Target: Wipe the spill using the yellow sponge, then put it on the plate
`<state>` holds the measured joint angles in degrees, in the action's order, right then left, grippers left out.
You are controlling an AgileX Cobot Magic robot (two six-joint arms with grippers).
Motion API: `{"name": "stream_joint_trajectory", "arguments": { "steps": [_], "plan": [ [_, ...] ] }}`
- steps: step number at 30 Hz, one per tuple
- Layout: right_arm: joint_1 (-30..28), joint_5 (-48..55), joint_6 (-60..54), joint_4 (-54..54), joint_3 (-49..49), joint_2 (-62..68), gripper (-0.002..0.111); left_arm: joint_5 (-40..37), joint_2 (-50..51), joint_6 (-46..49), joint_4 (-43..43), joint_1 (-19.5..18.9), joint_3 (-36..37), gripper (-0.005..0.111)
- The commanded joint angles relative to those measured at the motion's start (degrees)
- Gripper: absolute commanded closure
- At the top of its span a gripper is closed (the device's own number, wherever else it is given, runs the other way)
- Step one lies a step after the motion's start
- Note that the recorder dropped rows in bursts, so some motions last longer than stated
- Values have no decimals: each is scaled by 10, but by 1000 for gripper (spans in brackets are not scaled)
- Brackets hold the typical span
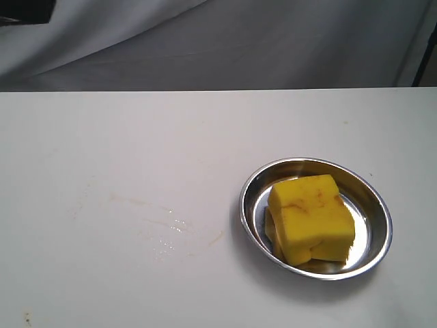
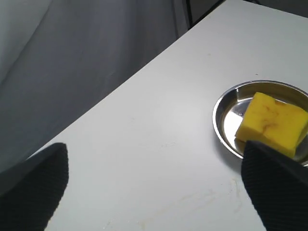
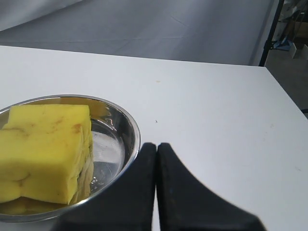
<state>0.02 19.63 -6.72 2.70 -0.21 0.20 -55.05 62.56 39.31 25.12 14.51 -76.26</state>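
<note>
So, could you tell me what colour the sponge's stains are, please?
Brownish-orange streaks on the yellow sponge; clearest in the exterior view.

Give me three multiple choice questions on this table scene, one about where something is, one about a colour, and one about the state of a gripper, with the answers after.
1. Where is the yellow sponge?
A: on a shelf. B: in the steel plate. C: inside a cup.
2. What colour are the stains on the sponge?
A: blue. B: green. C: brownish-orange.
3. How is the right gripper?
A: shut, holding nothing. B: shut on the sponge. C: wide open.
Answers: 1 B, it lies inside the plate's rim. 2 C, orange-brown marks show on its yellow top. 3 A, its fingers meet with nothing between them.
</note>
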Motion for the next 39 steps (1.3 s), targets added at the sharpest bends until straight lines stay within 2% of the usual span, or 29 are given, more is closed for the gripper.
{"name": "stream_joint_trajectory", "arguments": {
  "steps": [1,5,9,18,27,33,39],
  "plan": [
    [1,0,-1,2,2,-2,108,-10,-32,-18,0,-20,-3,16],
    [1,0,-1,2,2,-2,108,-19,-53,-33,-1,-20,-3,17],
    [1,0,-1,2,2,-2,108,-26,-72,-50,-2,-20,-3,25],
    [1,0,-1,2,2,-2,108,-35,-133,-77,-2,-20,5,60],
    [1,0,-1,2,2,-2,108,-31,-228,-77,-6,-20,86,107],
    [1,0,-1,2,2,-2,108,41,-305,-127,-6,-20,145,107],
    [1,0,-1,2,2,-2,108,41,-374,-155,-6,-20,175,107]
  ]
}}
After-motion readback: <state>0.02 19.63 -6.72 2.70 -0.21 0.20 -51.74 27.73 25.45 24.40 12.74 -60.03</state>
